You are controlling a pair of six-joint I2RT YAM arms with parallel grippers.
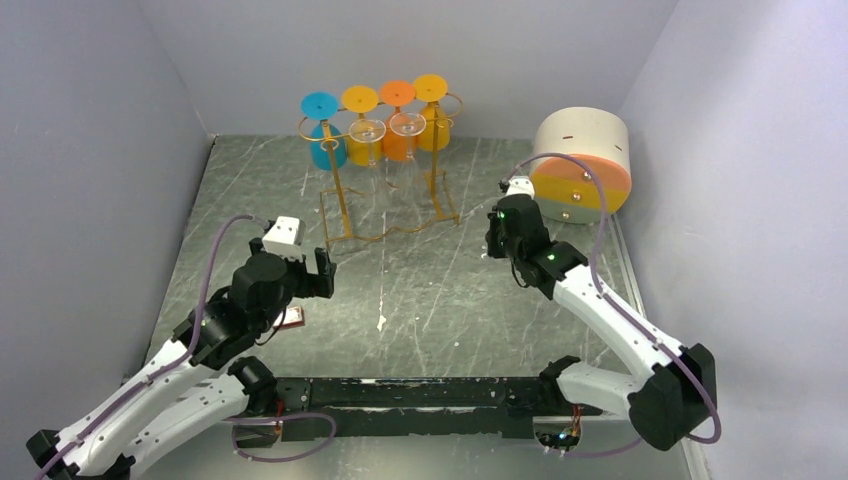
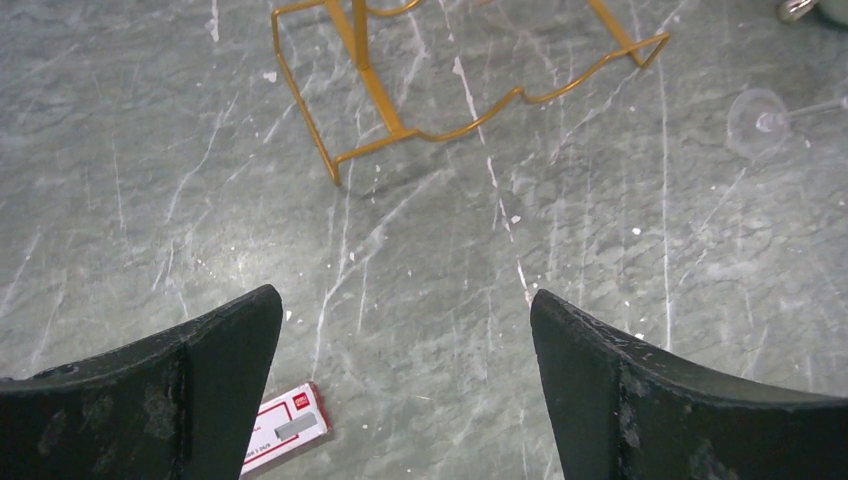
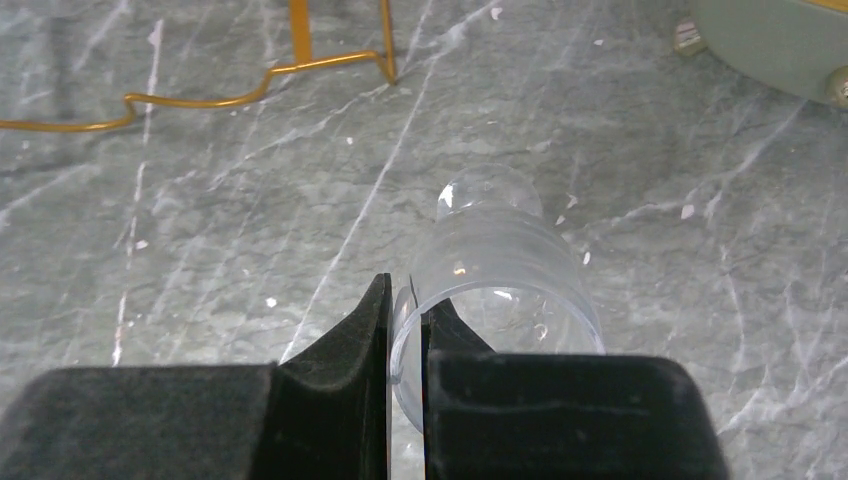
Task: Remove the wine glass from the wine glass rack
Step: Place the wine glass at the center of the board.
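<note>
Nearest the top camera sit both arm bases at the counter's (image 1: 440, 300) near edge. From there the left arm reaches forward and stays low, its left hand (image 1: 308, 268) apart over bare stone. The right arm stretches toward the far right, its right hand (image 1: 495, 238) tipped down beside a round tub (image 1: 585, 165). At the back stands the wine glass rack (image 1: 341, 195) with several glasses (image 1: 397, 120) hanging from it.

From the left wrist, both fingers stand wide with nothing between them. A small red-and-white box (image 2: 290, 428) lies below, the rack's wire base is ahead, and a clear foot and stem show far right.

From the right wrist, the fingers are clamped together on the rim wall of the clear wine glass (image 3: 500, 270). It lies roughly level and low above the counter, foot pointing away, well clear of the rack. Whether it touches the stone I cannot tell.

The lift-off looks done. The next move likely calls for setting the glass down gently, then parting the fingers without nudging it into a roll.
</note>
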